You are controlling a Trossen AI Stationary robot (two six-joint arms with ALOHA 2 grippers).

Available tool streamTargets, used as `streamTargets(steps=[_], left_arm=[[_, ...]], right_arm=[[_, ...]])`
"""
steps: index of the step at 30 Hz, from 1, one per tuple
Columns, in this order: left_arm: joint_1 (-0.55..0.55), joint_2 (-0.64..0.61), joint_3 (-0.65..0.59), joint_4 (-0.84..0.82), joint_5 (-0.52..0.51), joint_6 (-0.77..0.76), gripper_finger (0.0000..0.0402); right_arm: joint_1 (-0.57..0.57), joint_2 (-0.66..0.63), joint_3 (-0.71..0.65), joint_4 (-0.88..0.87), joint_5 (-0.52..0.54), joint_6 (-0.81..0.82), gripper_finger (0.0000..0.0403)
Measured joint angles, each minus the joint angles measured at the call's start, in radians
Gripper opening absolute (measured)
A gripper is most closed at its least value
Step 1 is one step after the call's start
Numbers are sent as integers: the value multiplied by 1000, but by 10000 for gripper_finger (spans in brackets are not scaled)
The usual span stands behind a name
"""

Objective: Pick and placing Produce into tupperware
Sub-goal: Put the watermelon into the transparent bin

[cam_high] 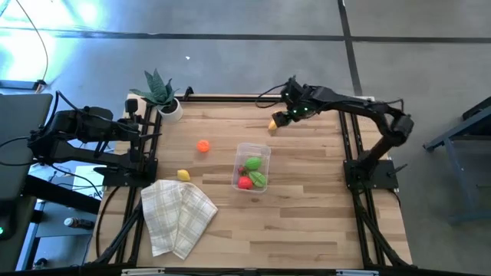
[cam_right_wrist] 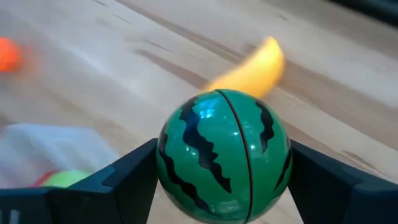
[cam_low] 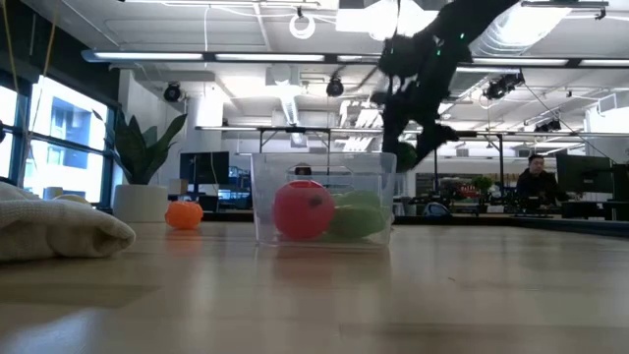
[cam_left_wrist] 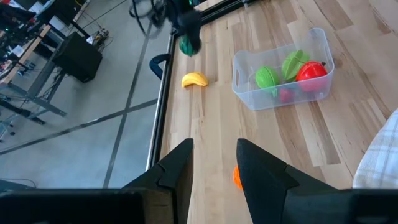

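Your right gripper (cam_right_wrist: 221, 171) is clamped on the striped green toy watermelon (cam_right_wrist: 222, 154), holding it in the air beyond the clear tub (cam_high: 253, 167), toward the table's back edge. A yellow banana (cam_high: 272, 124) lies on the wood just under that gripper. Inside the tub you have two red pieces (cam_low: 302, 209) and two light green pieces (cam_left_wrist: 268, 79). An orange piece (cam_high: 202, 146) sits left of the tub, and a yellow piece (cam_high: 183, 175) lies at the back edge of the checked cloth (cam_high: 176, 215). Your left gripper (cam_left_wrist: 214, 163) waits far left of the tub, fingers parted and holding nothing.
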Motion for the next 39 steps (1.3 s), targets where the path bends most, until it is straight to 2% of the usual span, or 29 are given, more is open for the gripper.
streamTargets(steps=[7,21,29,39], left_arm=[[0,0,0,0,0,0,113],[0,0,0,0,0,0,113],[0,0,0,0,0,0,113],[0,0,0,0,0,0,113]], right_arm=[[113,-107,1,93,-4,-7,287],[355,-91,1,268,-2,-60,287],[431,-80,2,257,16,-214,287],[477,23,2,186,17,-306,287]])
